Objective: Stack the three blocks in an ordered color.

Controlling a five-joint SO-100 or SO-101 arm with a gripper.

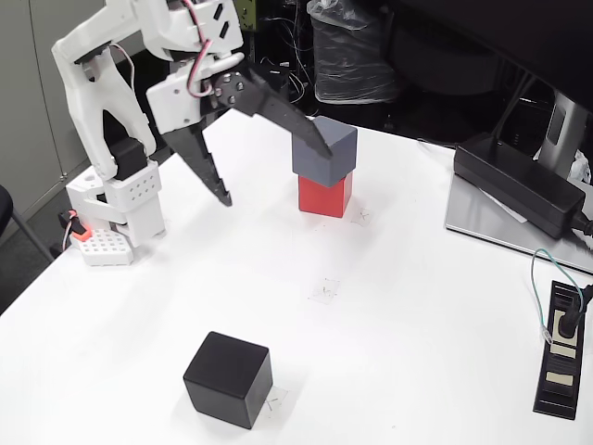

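While the blue-grey block (324, 147) sits on the red block (324, 195) toward the counter's (398, 306) far edge, the hand (275, 176) hangs beside that stack with its fingers spread wide, holding nothing — one fingertip right at the upper block's near corner. The black block (228, 378) waits near the front edge. Risk: a careless swing away could clip the stack and topple it. No readable writing or brand shows.

Arm (139, 56): the top edge of the fixed view is cutting off its upper part.
Blue-grey block (326, 148): one finger (283, 111) is covering its upper left corner.
Red block (324, 195): the blue-grey block is hiding its top face.
Power brick (519, 181): its cables are running off the right edge.
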